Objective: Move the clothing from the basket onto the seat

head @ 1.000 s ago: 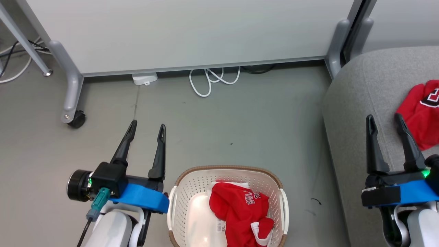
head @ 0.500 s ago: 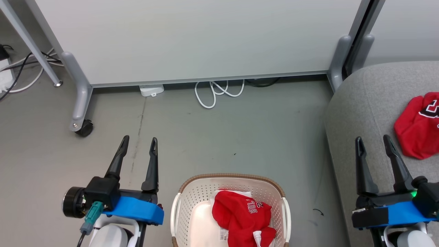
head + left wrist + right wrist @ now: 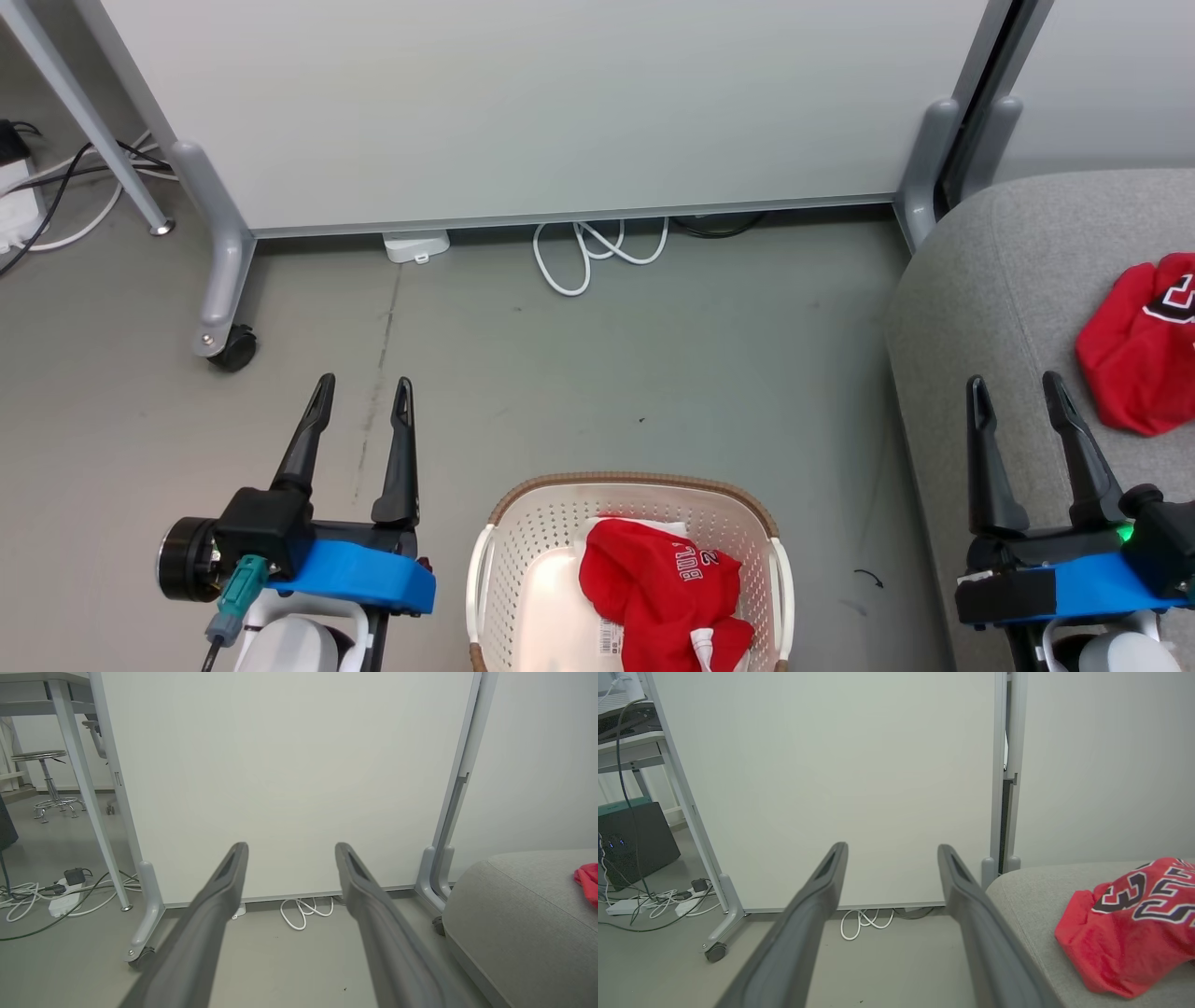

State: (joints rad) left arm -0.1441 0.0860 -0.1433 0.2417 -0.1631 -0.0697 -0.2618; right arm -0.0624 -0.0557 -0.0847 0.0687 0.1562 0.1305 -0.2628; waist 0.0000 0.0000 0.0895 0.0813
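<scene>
Hunting for the jersey [image 3: 653, 583] still to move: where does it lie?
— Bunched in the right half of the basket [image 3: 509, 532], on the floor [image 3: 653, 373], between the left claw [image 3: 364, 383] and the right claw [image 3: 1014, 381]. Its length runs from the far rim back toward the robot. The other jersey [image 3: 1134, 350] already sits on the seat [image 3: 990, 280].
— And the claws?
— Both spread wide, holding nothing, fingers pointing away from the robot. The heap lies behind both sets of tips, down by the wrists.
— Which is nearer?
— The left, I judge: its wrist shows just beside the basket's rim. The right hangs over the seat's edge, further off. Either would have to draw back and dip.
</scene>
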